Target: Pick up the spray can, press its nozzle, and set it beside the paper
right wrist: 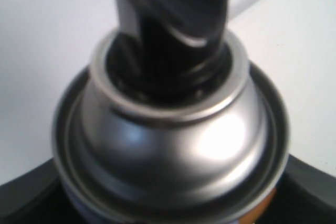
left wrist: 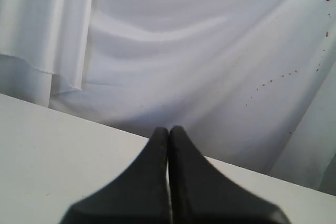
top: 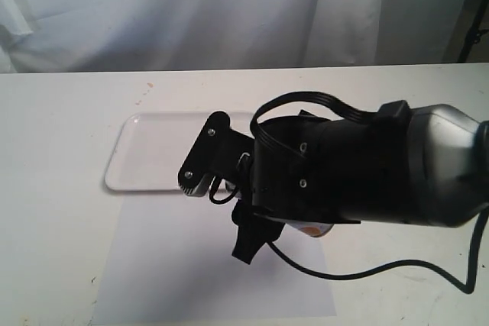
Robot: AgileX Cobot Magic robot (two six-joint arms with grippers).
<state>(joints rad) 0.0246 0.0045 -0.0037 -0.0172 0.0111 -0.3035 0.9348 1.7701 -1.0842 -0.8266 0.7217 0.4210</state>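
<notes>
Silver spray can (right wrist: 173, 150), black nozzle (right wrist: 168, 30); paper (top: 176, 265) lies flat.

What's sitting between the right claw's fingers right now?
The spray can, with its nozzle pointing toward the camera. The right wrist view shows dark fingers on both sides of it.

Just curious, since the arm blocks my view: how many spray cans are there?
1. The small silver metal spray can with black nozzle is held in the right gripper; the big black arm may hide others.

Left gripper (left wrist: 168, 129) jaws together, right gripper (right wrist: 170, 200) clamping spray can (right wrist: 173, 140)
</notes>
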